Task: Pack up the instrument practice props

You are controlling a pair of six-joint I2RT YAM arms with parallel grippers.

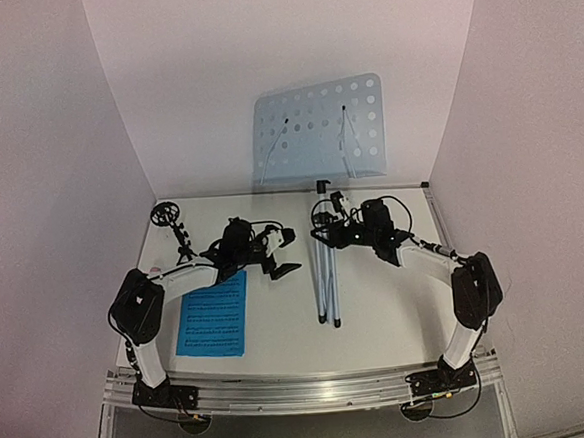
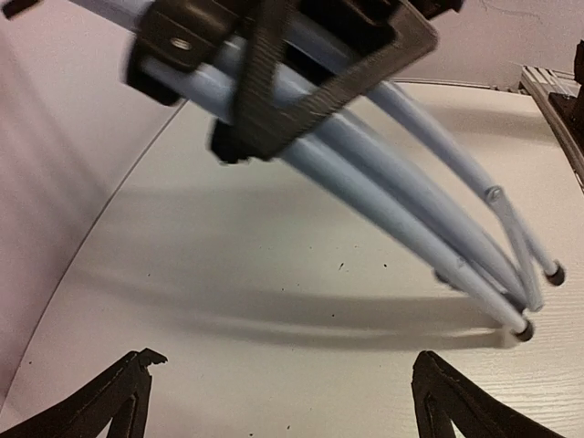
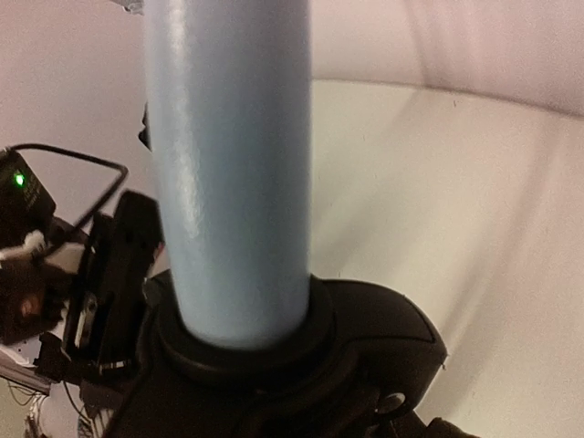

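Observation:
The silver-tripod stand (image 1: 324, 277) lies slanted, legs folded, feet on the table and head end raised. My right gripper (image 1: 338, 231) is shut on it near the black hub; the right wrist view shows only its pale tube (image 3: 228, 182) and black collar (image 3: 301, 365), with the fingers hidden. My left gripper (image 1: 286, 252) is open and empty just left of the legs (image 2: 411, 210), fingertips (image 2: 141, 365) wide apart over bare table. The perforated pale-blue desk (image 1: 318, 127) leans on the back wall. The small black mic stand (image 1: 178, 235) stands at far left. A blue music sheet (image 1: 214, 315) lies front left. The pink microphone is out of view.
White walls close in the table (image 1: 389, 312) on the left, back and right. The arm bases sit on a metal rail (image 1: 304, 389) at the near edge. Cables loop round the right wrist (image 1: 397, 212).

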